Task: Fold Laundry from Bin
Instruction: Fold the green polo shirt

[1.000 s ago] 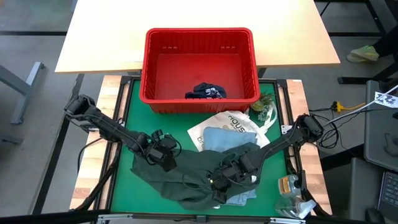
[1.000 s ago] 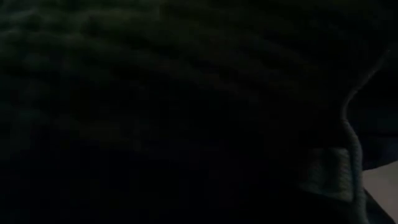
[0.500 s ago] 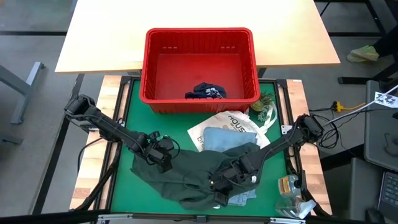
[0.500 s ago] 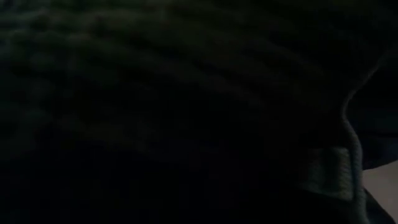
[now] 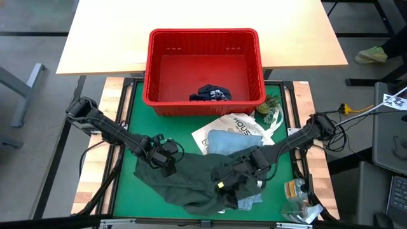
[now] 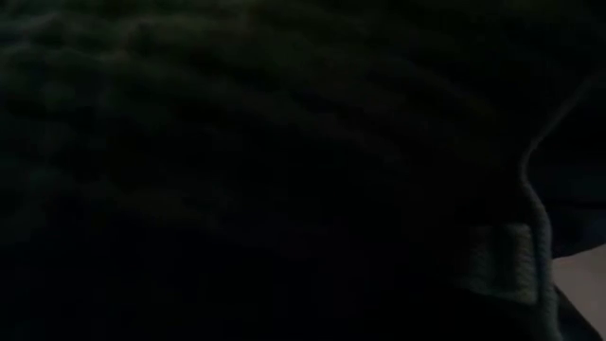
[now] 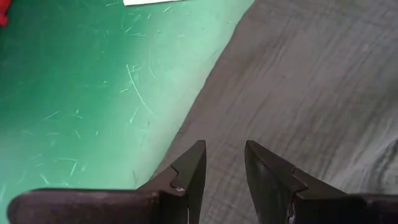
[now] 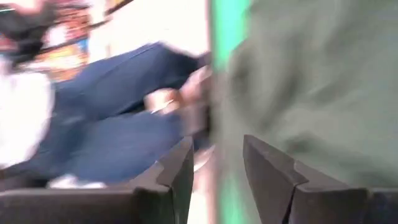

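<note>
your left end effector (image 5: 166, 166) hovers over the dark olive-green garment (image 5: 191, 175), fingers apart with nothing between them. your right end effector (image 5: 220, 186) sits over the same cloth, fingers parted too. beside it lie the light blue shirt (image 5: 226, 141) and white tote bag (image 5: 238, 124). navy shorts (image 5: 210, 94) remain in the red bin (image 5: 203, 38). dark fabric blocks your low view.

Lab: robot rig, green mat (image 5: 127, 127)
</note>
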Controlling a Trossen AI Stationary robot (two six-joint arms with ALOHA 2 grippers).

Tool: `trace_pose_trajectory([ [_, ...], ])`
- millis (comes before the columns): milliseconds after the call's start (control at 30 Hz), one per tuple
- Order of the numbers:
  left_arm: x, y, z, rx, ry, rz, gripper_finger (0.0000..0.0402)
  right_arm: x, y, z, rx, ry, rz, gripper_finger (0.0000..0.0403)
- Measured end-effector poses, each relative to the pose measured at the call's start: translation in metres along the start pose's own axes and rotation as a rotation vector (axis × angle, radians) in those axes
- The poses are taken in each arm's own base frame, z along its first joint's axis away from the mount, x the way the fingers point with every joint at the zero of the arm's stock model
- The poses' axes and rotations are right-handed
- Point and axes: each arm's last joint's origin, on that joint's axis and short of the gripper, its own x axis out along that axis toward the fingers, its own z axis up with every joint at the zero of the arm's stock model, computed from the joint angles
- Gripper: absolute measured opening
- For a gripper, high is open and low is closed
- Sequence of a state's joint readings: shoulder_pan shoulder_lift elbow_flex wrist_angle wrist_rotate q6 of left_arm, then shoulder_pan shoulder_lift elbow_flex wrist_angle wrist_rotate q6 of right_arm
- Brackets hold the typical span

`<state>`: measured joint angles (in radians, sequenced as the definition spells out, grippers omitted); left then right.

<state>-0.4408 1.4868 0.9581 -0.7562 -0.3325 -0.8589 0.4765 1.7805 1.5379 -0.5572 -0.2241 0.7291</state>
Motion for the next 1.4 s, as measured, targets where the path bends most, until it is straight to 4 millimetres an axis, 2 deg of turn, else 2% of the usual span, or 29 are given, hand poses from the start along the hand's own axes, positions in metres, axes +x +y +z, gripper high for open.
trace_pose_trajectory([
  [100,0.000,0.000,0.000,-0.002,-0.008,0.002,0.0105,-0.009,-0.011,0.008,-0.058,-0.062,-0.201,0.0139],
  [267,0.000,0.000,0.001,-0.004,-0.016,0.007,0.0105,-0.024,-0.053,0.015,-0.008,-0.048,-0.539,0.0139],
  [433,0.000,0.000,0.001,-0.006,-0.017,0.007,0.0105,-0.031,-0.084,0.016,0.082,0.099,-0.639,0.0138],
  [567,0.000,0.000,0.001,-0.006,-0.019,0.005,0.0105,-0.027,-0.088,0.007,0.109,0.215,-0.644,0.0138],
  [700,0.000,0.000,0.001,-0.006,-0.020,0.005,0.0105,-0.015,-0.078,-0.004,0.157,0.326,-0.555,0.0138],
  [867,-0.001,-0.001,0.000,-0.002,-0.019,0.005,0.0105,-0.002,-0.048,-0.026,0.180,0.412,-0.424,0.0138],
  [1000,-0.001,-0.001,0.000,-0.001,-0.019,0.004,0.0105,0.004,-0.027,-0.045,0.207,0.442,-0.420,0.0138],
  [1167,-0.001,-0.001,0.000,-0.001,-0.019,0.004,0.0105,0.007,-0.007,-0.065,0.317,0.531,-0.361,0.0138],
  [1300,-0.001,-0.001,0.000,-0.001,-0.018,0.004,0.0105,0.009,0.003,-0.075,0.303,0.584,-0.322,0.0138],
  [1400,-0.001,-0.001,-0.001,0.002,0.004,-0.001,0.0105,0.000,0.005,-0.076,0.281,0.561,-0.346,0.0138],
])
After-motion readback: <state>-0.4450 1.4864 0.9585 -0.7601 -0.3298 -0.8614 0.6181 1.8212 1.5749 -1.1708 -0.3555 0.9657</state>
